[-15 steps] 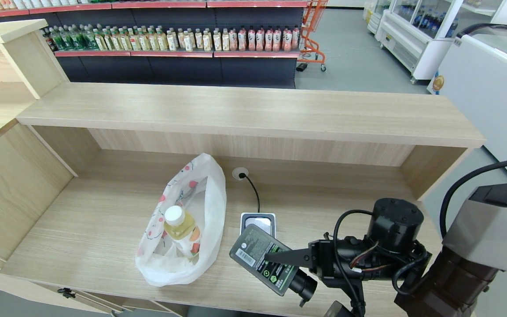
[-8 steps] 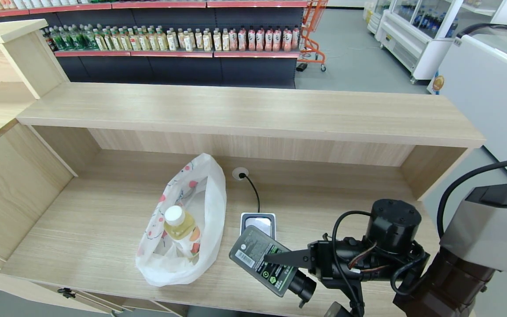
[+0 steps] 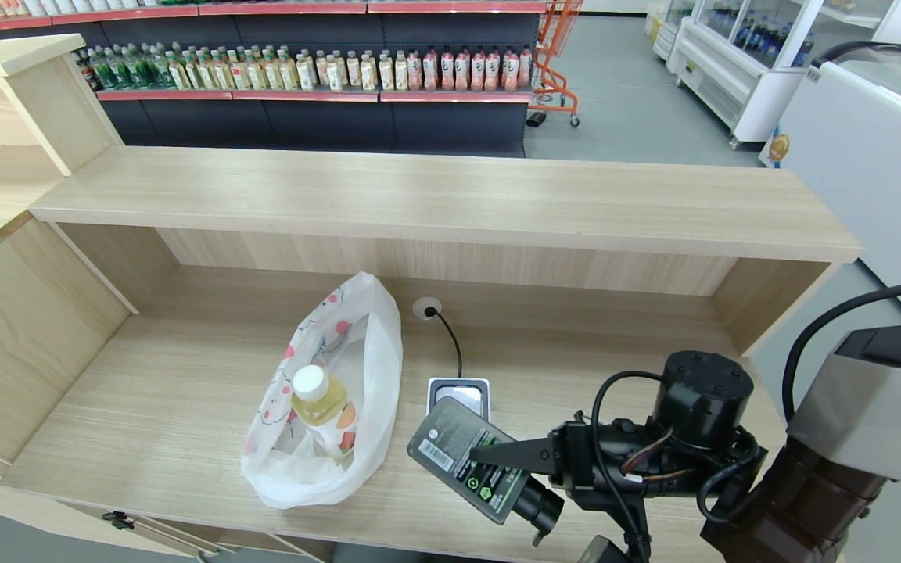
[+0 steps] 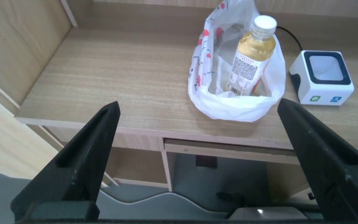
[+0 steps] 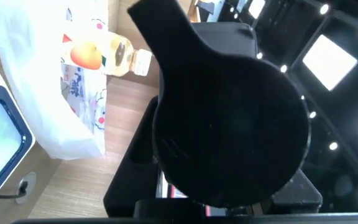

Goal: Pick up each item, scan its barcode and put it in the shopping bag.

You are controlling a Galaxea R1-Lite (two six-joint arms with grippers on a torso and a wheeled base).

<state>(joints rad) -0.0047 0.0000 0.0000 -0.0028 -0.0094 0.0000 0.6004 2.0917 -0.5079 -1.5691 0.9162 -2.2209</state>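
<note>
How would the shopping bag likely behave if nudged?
Probably floppy: the shopping bag is thin, crumpled plastic slumped on the counter. The bottle inside likely anchors it, so a nudge may deform it rather than slide it.

Bare table (image 3: 145,391) wide open left of the shopping bag (image 3: 376,367) and along the back. Narrow gap between bag and scanner (image 3: 459,389); scanner cable (image 3: 450,336) crosses behind. A bottle (image 3: 321,410) fills part of the bag mouth.
</note>
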